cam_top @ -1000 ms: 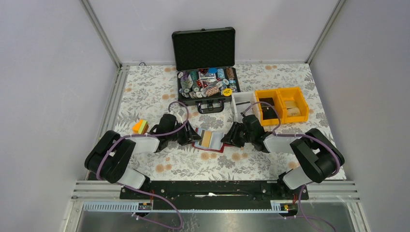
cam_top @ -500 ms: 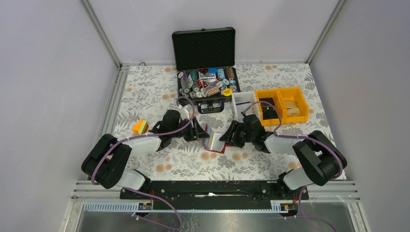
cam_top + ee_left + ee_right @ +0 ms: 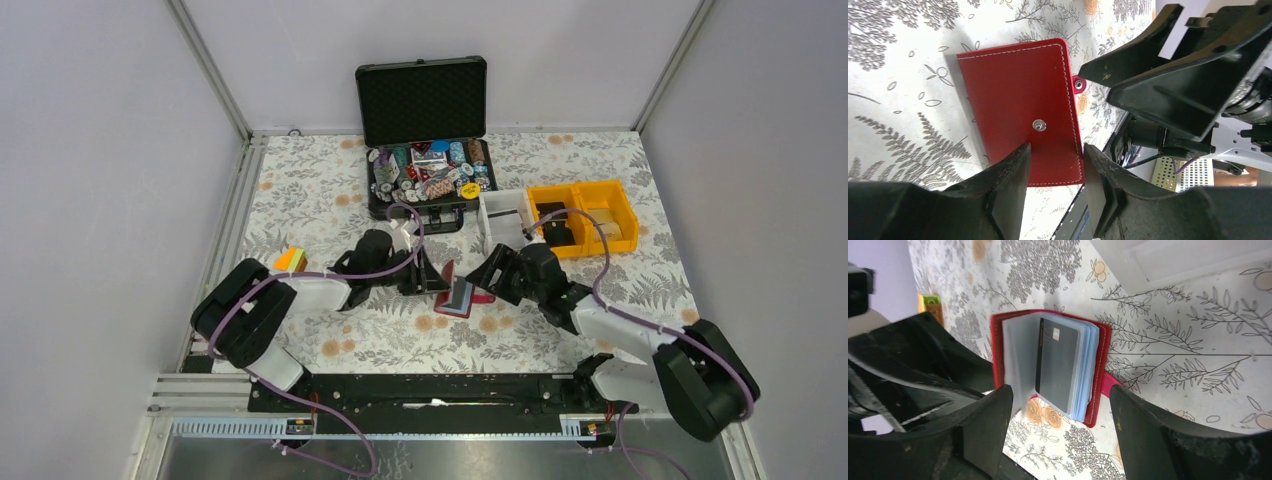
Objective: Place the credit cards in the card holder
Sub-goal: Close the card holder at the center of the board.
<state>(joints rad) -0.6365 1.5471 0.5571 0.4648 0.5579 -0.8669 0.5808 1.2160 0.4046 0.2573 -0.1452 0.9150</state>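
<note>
The red card holder (image 3: 462,297) stands half folded on the flowered tablecloth between my two grippers. In the left wrist view its outer cover (image 3: 1018,95) with the snap stud faces me, and my left gripper (image 3: 1057,150) is close against it, jaws partly apart, pinching nothing. In the right wrist view the inside shows: a grey credit card (image 3: 1058,365) in clear sleeves, with pale blue cards (image 3: 1089,370) stacked behind. My right gripper (image 3: 1060,405) is wide open just short of the holder, with nothing between its fingers (image 3: 983,425).
An open black case (image 3: 425,185) full of poker chips stands at the back. Behind my right gripper (image 3: 490,280) are a white bin (image 3: 503,218) and yellow bins (image 3: 585,212). A small orange and green block (image 3: 290,262) lies by the left arm.
The holder lay open flat; my left gripper moved right and tipped its left cover up toward closed. My right gripper opened wide and drew back a little.
</note>
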